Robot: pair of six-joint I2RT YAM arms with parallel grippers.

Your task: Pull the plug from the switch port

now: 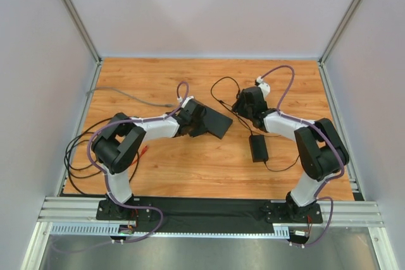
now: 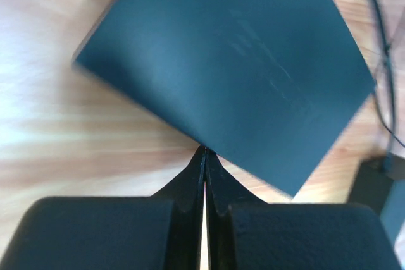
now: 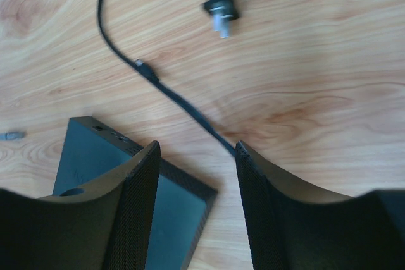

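left gripper (image 2: pixel 204 151): jaws closed, tips against the near edge of the switch (image 2: pixel 221 67); centre-left in top view.
switch: centre of top view, lying at an angle between both grippers.
right gripper (image 3: pixel 197 147): jaws wide apart, nothing held; thin black lead (image 3: pixel 183 102) runs under the gap.
plug (image 3: pixel 221 9): loose on the wood, top of right wrist view, well apart from switch.
adapter brick (image 1: pixel 258 148): lower right of switch.

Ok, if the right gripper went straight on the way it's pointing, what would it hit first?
Probably the black cable, which crosses just ahead of the open right gripper. The switch sits back beneath it, not ahead. Depth is hard to judge.
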